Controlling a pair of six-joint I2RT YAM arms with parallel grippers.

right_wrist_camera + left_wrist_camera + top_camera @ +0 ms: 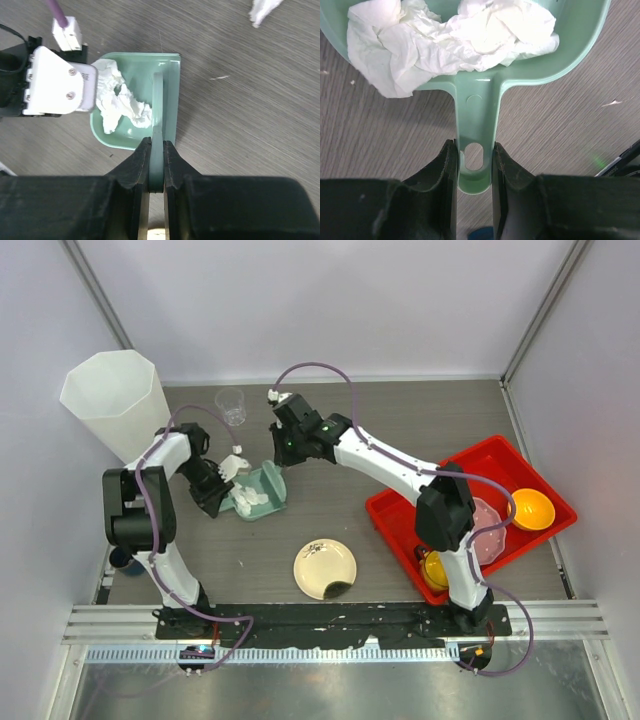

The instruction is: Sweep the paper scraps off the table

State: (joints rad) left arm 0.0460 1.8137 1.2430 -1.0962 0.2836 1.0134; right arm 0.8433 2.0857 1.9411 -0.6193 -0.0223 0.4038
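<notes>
A mint-green dustpan (pixel 265 492) rests on the table (pixel 400 420). My left gripper (pixel 474 165) is shut on the dustpan's handle (pixel 475 120). Crumpled white paper scraps (pixel 445 40) fill the pan (pixel 122 102). My right gripper (pixel 157 160) is shut on a thin green sweeper tool (pixel 158 115), which stands on edge over the pan near its open side. One more paper scrap (pixel 262 10) lies on the table beyond the pan. From above, the left gripper (pixel 222 485) sits left of the pan and the right gripper (pixel 280 455) just above it.
A tall white bin (pixel 110 400) stands at the back left, with a clear cup (pixel 231 405) beside it. A cream plate (pixel 325 568) lies in front of the dustpan. A red tray (pixel 480 455) on the right holds an orange bowl (pixel 531 508), a pink plate (pixel 487 525) and a yellow bowl (pixel 435 570).
</notes>
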